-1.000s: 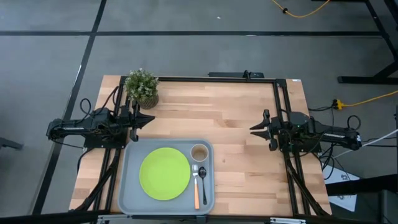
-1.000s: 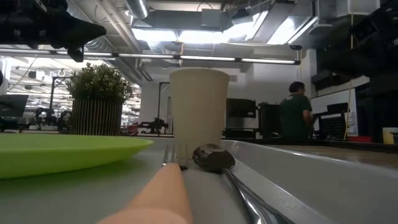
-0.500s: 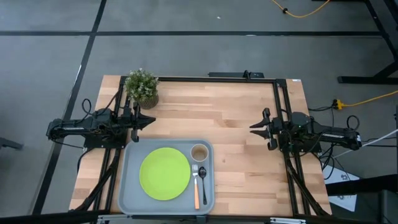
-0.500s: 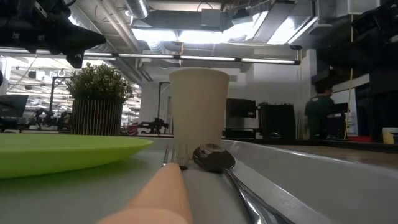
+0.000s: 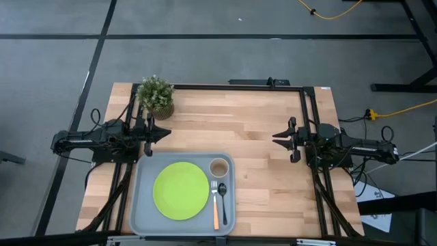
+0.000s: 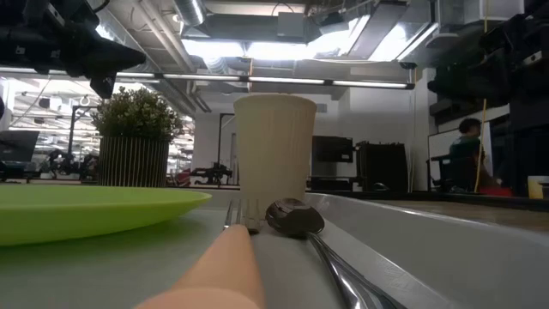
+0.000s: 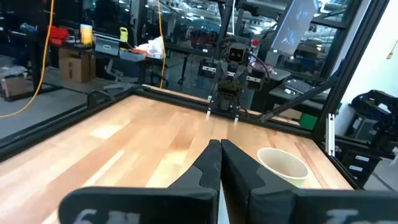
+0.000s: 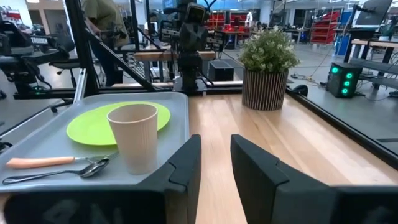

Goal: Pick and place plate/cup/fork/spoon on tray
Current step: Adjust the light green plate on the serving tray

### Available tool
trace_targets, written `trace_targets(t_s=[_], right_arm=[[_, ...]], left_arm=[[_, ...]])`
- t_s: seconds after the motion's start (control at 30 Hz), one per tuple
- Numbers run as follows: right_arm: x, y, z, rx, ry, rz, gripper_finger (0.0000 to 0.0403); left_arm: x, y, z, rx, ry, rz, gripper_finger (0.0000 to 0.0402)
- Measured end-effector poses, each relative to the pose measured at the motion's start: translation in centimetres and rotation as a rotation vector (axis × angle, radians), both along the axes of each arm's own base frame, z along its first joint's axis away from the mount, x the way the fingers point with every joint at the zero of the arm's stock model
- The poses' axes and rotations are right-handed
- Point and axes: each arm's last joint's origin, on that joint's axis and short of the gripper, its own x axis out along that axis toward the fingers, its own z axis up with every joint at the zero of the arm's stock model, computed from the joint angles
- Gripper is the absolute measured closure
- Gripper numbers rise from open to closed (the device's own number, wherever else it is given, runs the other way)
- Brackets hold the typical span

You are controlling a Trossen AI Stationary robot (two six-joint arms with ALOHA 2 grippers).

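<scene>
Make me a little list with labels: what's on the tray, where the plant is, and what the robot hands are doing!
tray: near edge of the table, holding all four dishes
plate: flat on the tray
cup: upright, beside the plate
fork: between plate and spoon
spoon: alongside the fork
plant: far left corner of the table, off the tray
left gripper: shut, empty, by the plant
right gripper: open, empty, over the table's right side

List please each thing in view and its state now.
plate: flat on tray
cup: upright on tray
fork: lying on tray, beside spoon
potted plant: upright on table
left gripper: shut, empty, above table
right gripper: open, empty, above table
</scene>
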Motion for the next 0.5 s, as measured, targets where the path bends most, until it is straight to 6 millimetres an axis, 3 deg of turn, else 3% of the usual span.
trace_targets(t_s=[0.27, 0.5], right_arm=[[0.00, 0.00, 0.00, 0.001, 0.000, 0.000, 0.0311], [0.00, 0.00, 0.00, -0.002, 0.000, 0.000, 0.0311]], left_arm=[[-0.05, 0.00, 0.49, -0.021, -0.056, -0.001, 0.0401], [-0.02, -0.16, 0.47, -0.247, -0.081, -0.080, 0.0401]])
